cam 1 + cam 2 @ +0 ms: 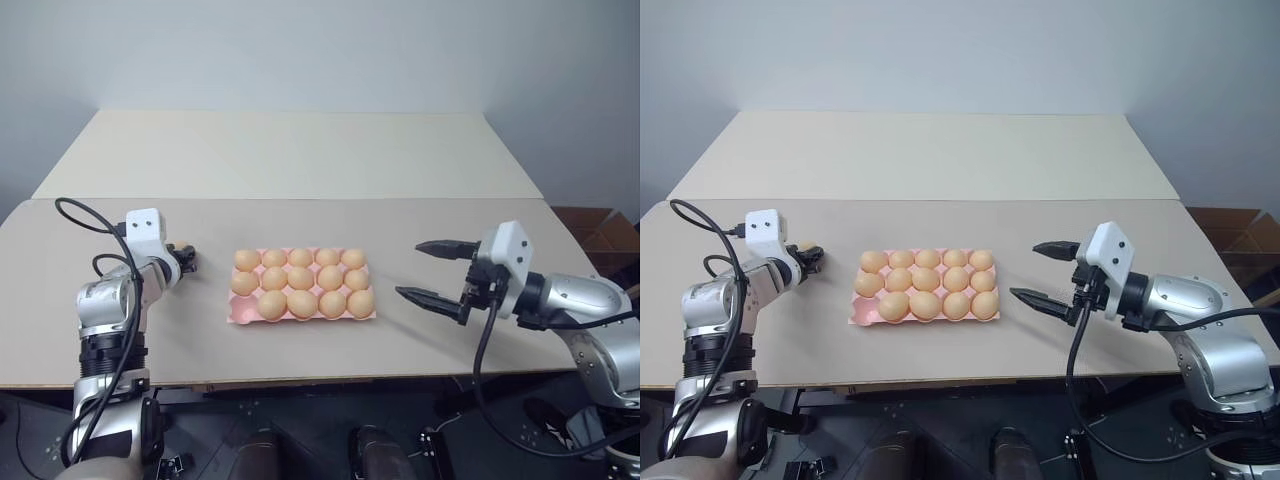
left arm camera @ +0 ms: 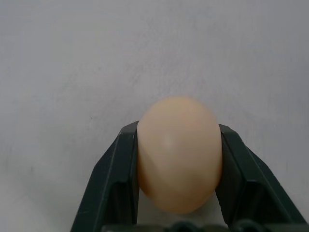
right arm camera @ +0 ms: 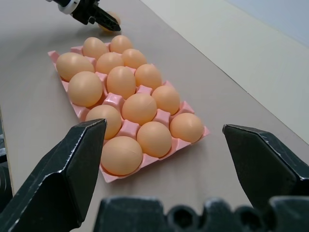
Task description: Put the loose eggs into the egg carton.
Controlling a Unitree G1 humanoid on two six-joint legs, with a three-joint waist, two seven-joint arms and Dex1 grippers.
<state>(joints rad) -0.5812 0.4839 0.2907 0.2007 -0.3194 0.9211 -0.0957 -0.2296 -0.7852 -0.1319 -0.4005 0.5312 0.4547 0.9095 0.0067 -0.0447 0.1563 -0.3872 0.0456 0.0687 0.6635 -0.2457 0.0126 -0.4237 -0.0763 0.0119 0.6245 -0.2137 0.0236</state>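
Tan egg (image 2: 178,154) sits clamped between the left claw (image 2: 176,159) fingers.

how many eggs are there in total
15. Fourteen sit in the carton: five in the back row, five in the middle, four in front. One egg is clamped in the left gripper, left of the carton. None looks hidden.

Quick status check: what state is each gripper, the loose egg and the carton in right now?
Left gripper: shut on the egg.
Egg: clamped between the left fingers, beside the carton.
Right gripper: open, holding nothing.
Carton: flat on the table, fourteen eggs seated, one cup free.
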